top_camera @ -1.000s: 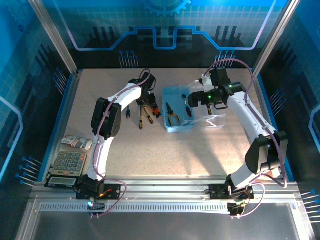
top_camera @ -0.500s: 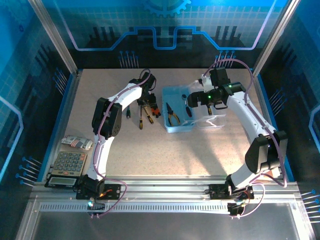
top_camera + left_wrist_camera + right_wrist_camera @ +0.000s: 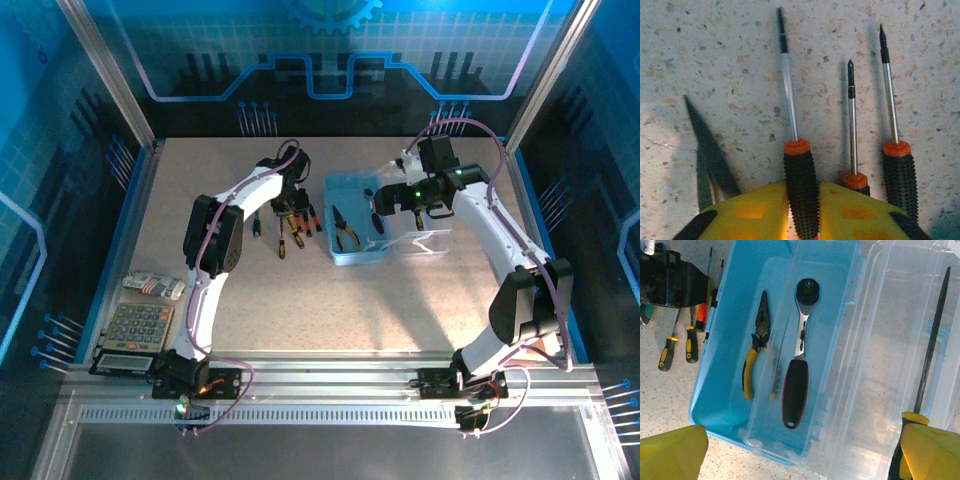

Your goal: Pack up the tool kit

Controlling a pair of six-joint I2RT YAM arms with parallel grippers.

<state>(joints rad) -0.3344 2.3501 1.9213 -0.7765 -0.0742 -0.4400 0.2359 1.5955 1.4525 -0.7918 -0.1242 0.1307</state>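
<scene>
1. now left gripper (image 3: 803, 197) sits low over the table (image 3: 715, 50); in the top view it is just left of the box (image 3: 340, 258).
2. its jaws stand narrow on the black handle of a screwdriver (image 3: 800, 165), with a yellow finger (image 3: 750, 212) against each side. the shaft points away from the gripper, along the table.
3. second screwdriver (image 3: 853, 125) and third screwdriver (image 3: 897, 165) lie just to its right, parallel and apart from each other. dark pointed tips (image 3: 710, 150) of another tool lie to the left.
4. right gripper (image 3: 805, 435) hovers above the box, jaws spread wide, nothing between them.
5. box stands mid-table, its clear lid (image 3: 890, 340) laid open on the right in the right wrist view. inside are yellow-handled pliers (image 3: 752, 365) and a ratchet (image 3: 797, 360), side by side, not touching.
6. calculator (image 3: 135, 335) lies at the near left edge, well apart from the box.
</scene>
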